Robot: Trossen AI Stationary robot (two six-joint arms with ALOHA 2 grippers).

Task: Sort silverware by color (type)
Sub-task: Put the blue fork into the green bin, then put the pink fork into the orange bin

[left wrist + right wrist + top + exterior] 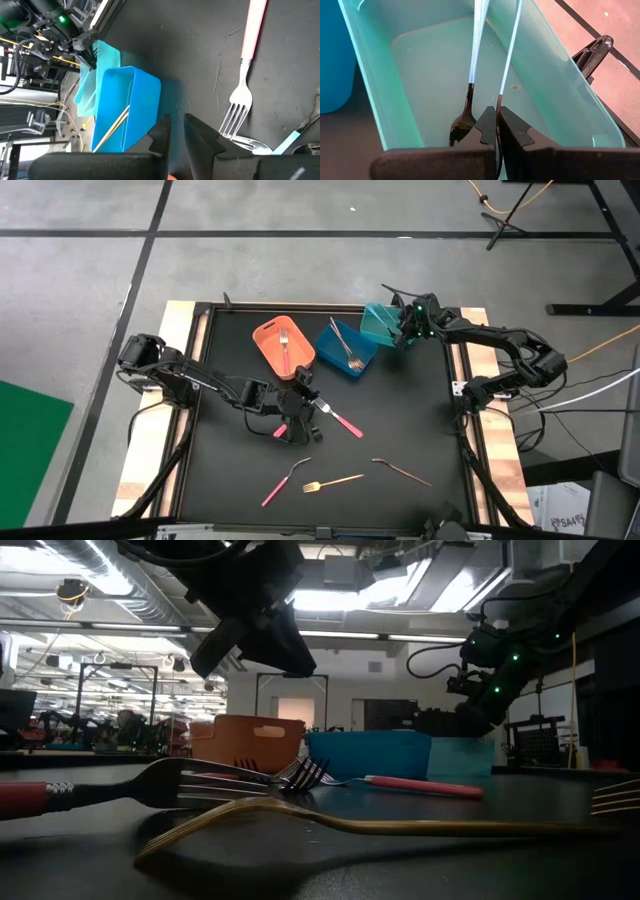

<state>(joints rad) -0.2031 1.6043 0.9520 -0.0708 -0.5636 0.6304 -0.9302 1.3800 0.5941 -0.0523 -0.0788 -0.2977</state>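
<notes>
The right end effector (497, 116) is pinched tight on the dark neck of a slim light-blue-handled utensil, its dark head hidden between the fingers, inside the teal bin (555, 90). A second light-blue-handled utensil (470, 80) stands in the same bin just beside it, its dark spoon-like head resting on the bin floor. In the overhead view this end effector (408, 328) sits at the far right corner of the tabletop (420, 430), the right arm reaching in from the right edge, bent at the elbow, wrist pointing toward the bin.

The left end effector (177, 131) hangs low over the middle of the tabletop, its fingers set to a narrow gap; whether anything lies between them I cannot tell. Just beside its tips lie the tines of a pink-handled fork (243, 75), a metal spoon head and a bit of light-blue handle (287, 142). From above, the left end effector (297, 412) points to the right, the left arm stretching in from the left edge with its forearm low and nearly level.

Farther out, the orange bin (268, 340) holds one fork (285, 348), and the blue bin (332, 352) beside it holds gold-toned pieces (345, 348). Toward the near edge lie a pink-handled piece (283, 482), a gold fork (332, 481) and a copper-toned piece (402, 471), well apart from one another.
</notes>
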